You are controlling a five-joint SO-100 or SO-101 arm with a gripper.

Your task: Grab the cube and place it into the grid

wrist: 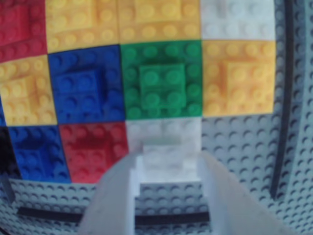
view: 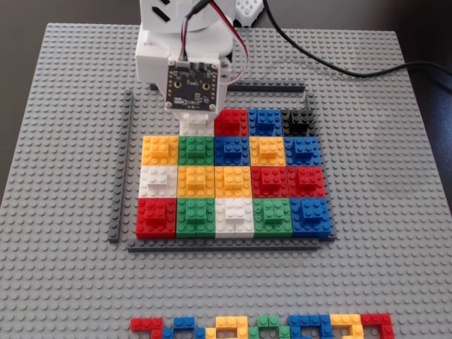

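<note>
- The arm (view: pixel 185 42) reaches down from the top of the fixed view, its camera board facing up, over the top row of the grid (view: pixel 233 180).
- The gripper (wrist: pixel 168 169) comes in from the bottom edge of the wrist view; its two white fingers (wrist: pixel 115 196) stand on either side of the raised top piece of the cube (wrist: pixel 164 134) — clamped on it, as far as the blurred picture shows.
- The cube sits in the grid's edge row, touching the green block (wrist: pixel 161 81) beyond it and the red block (wrist: pixel 93 149) on its left in the wrist view; on its right in that view lies bare baseplate (wrist: pixel 244 147).
- In the fixed view only a white patch (view: pixel 192 127) shows under the arm, just left of the red block (view: pixel 232 121) and above the green one (view: pixel 196 150); the corner slot to its left, above the yellow block (view: pixel 160 150), is bare studs.
- Thin dark strips (view: pixel 121 166) border the grid on the baseplate (view: pixel 395 212).
- A line of small coloured bricks (view: pixel 261 327) lies along the bottom edge of the fixed view, well apart from the grid.
- A black cable (view: pixel 339 67) crosses the upper right.
</note>
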